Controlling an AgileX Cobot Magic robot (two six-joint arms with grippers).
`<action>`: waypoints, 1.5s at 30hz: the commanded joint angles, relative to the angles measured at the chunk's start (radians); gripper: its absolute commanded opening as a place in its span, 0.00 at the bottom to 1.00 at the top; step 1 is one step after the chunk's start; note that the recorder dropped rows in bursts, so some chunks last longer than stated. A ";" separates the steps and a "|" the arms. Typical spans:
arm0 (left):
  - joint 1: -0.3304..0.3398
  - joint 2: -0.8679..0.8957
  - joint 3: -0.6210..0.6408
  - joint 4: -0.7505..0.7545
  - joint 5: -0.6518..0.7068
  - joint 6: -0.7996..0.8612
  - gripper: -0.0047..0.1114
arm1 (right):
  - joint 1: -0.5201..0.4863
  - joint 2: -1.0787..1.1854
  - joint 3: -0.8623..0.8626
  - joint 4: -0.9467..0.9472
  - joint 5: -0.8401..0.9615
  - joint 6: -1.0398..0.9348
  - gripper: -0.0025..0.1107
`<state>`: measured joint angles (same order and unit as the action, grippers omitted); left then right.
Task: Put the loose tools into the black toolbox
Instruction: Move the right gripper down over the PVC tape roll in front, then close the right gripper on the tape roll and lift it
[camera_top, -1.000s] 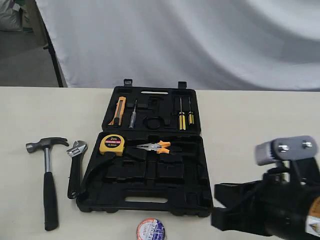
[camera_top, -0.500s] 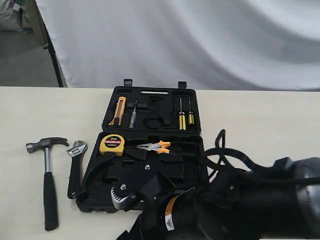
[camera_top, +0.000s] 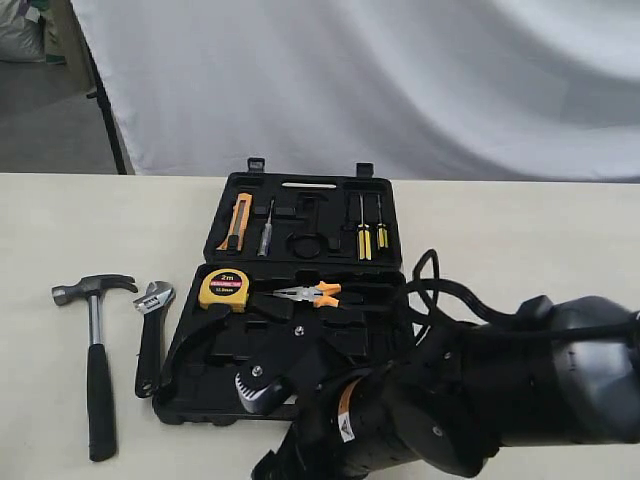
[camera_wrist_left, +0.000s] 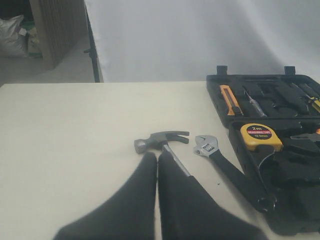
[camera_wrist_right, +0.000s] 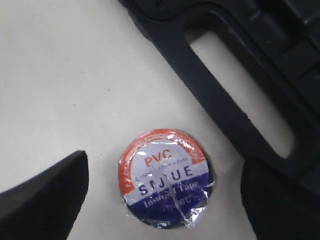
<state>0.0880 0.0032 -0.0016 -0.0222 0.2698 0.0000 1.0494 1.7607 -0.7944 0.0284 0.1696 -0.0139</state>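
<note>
- The pale table (camera_top: 500, 230) fills the scene, with a white cloth backdrop (camera_top: 400, 80) hanging at its far side.
- The right arm (camera_top: 480, 400) is a bulky black mass over the near right of the table. It covers the near right corner of the case.
- The black toolbox (camera_top: 215, 375) lies open at the middle, lid flat on the far side and base on the near side.
- The hammer (camera_top: 96, 370) lies on the table well left of the toolbox, steel head far, black handle running toward the near edge.
- The wrench (camera_top: 150, 340) lies between hammer and toolbox, its head at the far end and its handle end just beside the base's left wall.
- The right gripper (camera_wrist_right: 165, 165) hangs over the table with its fingers (camera_wrist_right: 50, 195) spread wide, one on each side of the roll and holding nothing.
- The left gripper (camera_wrist_left: 156, 156) is pressed together and empty, hanging near the hammer.
- The tape roll (camera_wrist_right: 167, 182) lies flat on the bare table beside the toolbox's slot handle. It touches neither finger, and the arm hides it in the exterior view.
- The yellow tape measure (camera_top: 226, 290) sits in the base's far left recess.
- The orange-handled pliers (camera_top: 310, 294) lie just right of it.
- Two yellow-handled screwdrivers (camera_top: 364, 235) sit in the right of the lid.
- An orange utility knife (camera_top: 238, 222) sits in its left.
</note>
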 joint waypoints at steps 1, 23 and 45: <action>-0.005 -0.003 0.002 -0.008 -0.001 0.000 0.05 | -0.006 0.027 -0.006 -0.012 0.009 -0.008 0.71; -0.005 -0.003 0.002 -0.008 -0.001 0.000 0.05 | 0.051 0.081 -0.006 -0.012 0.013 -0.009 0.02; -0.005 -0.003 0.002 -0.008 -0.001 0.000 0.05 | -0.060 -0.128 -0.021 -0.023 -0.075 -0.015 0.02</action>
<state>0.0880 0.0032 -0.0016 -0.0222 0.2698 0.0000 1.0386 1.6366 -0.8022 0.0164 0.1208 -0.0225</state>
